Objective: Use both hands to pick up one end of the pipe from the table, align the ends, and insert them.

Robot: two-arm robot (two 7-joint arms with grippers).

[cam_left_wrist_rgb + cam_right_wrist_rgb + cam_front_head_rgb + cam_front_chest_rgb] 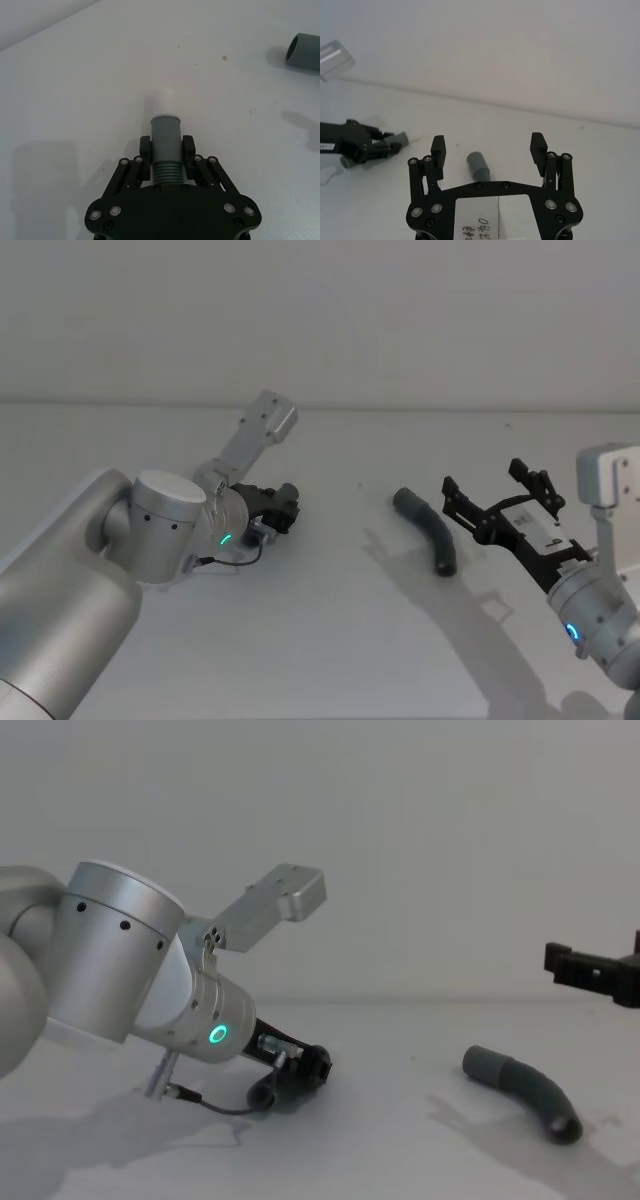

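Pipe pieces, two of them, sit well apart in front of a plain pale wall (400,320). The curved pipe piece (428,528) lies flat on the smooth white-grey table (330,640), right of centre. It is a matte dark grey bend, round in section, with a slightly wider straight collar (485,1065) at its far end and an open mouth (566,1128) at the near end.

The right gripper (488,145), a black linkage with silver rivets, hangs above and just to the right of it. Its fingers (538,147) are spread wide, gripping nothing and clear of the bend. From its wrist, the collar shows beyond the gap between them.

Over on the left, the left gripper (166,145) is low over the table, closed narrowly on the short pipe piece (165,127). This is a straight grey barrel, ribbed where it is clamped, with a rimmed end (161,102) poking out in front. Whether this piece rests on the table I cannot tell. A green ring (216,1034) glows on the thick silver arm (120,960) behind it.
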